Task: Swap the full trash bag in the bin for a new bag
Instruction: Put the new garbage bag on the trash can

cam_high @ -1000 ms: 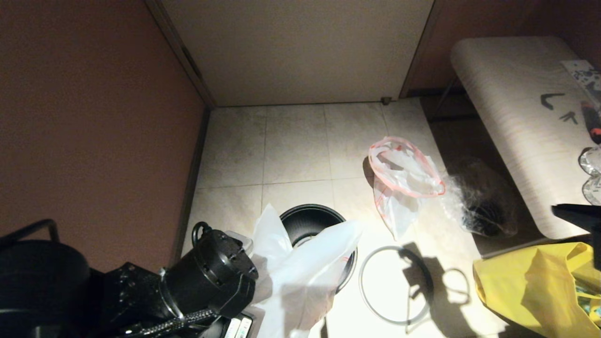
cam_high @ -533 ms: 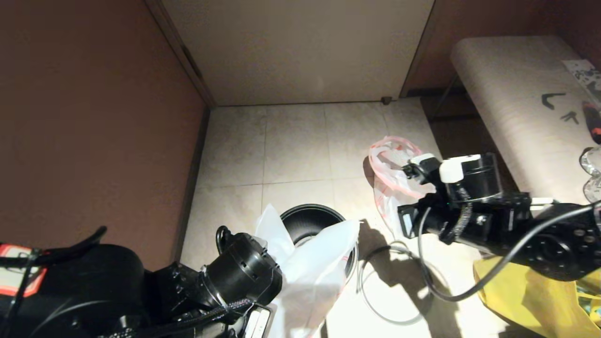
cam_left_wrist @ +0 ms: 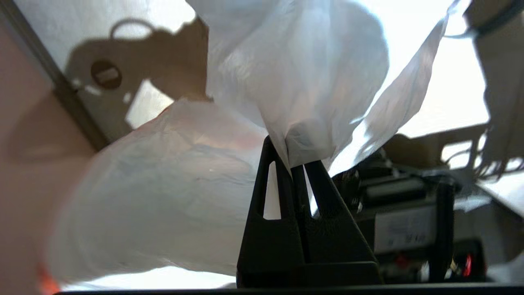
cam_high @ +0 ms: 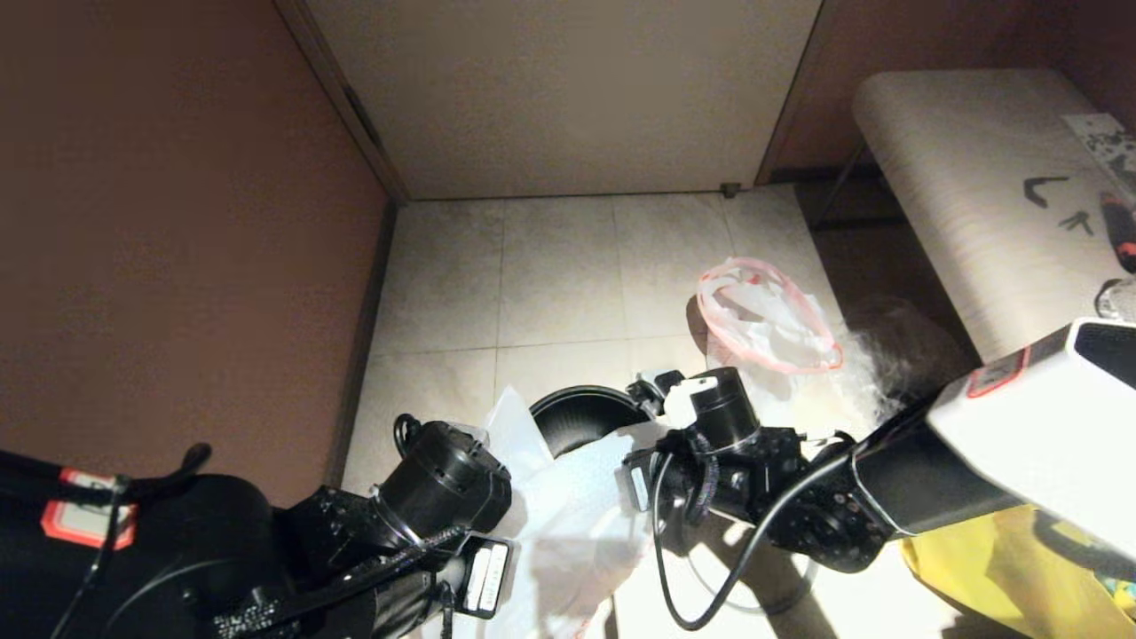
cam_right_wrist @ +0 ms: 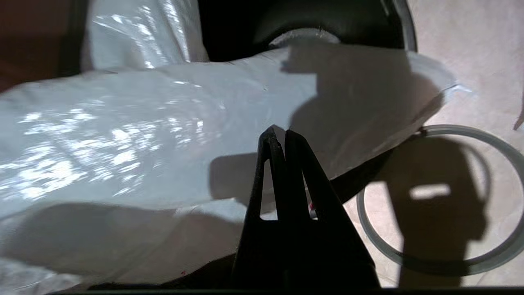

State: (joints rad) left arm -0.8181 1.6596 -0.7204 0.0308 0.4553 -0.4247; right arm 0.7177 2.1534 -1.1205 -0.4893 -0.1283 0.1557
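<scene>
While the old liner lies discarded on the floor, the step in hand reads as fitting the new bag (cam_high: 577,506) into the bin (cam_high: 581,417).

Item, left gripper (cam_left_wrist: 295,164): low at the robot's left, jaws pinched tight on a gathered fold of the new bag, holding the film up beside the bin.

Item, right gripper (cam_right_wrist: 278,137): reached across over the bag, just above the bin's near edge; the wrist view shows its jaws pressed together at the film, but whether any plastic is caught between them cannot be told.

Item, new bag: thin white film, draped over the bin's near rim and hanging toward the robot; mouth not yet spread.

Item, bin: black, round, standing on the tiles, interior showing empty at its far side.

Item, grey hoop (cam_right_wrist: 440,200): lying flat on the floor just beside the bin, off its rim.

Item, full trash bag (cam_high: 768,319): white with pink hem, on the floor beyond the bin, to the robot's right, well apart from both grippers.

Judgement: the next move calls for opening the bag's mouth over the bin, then seating the hoop; slack film may slip.

Surface and room: pale floor tiles (cam_high: 550,284), reddish wall (cam_high: 177,222) at left, pale panel (cam_high: 568,89) at back, light bench (cam_high: 985,204) at right, yellow bag (cam_high: 1003,559) near the robot's right.
</scene>
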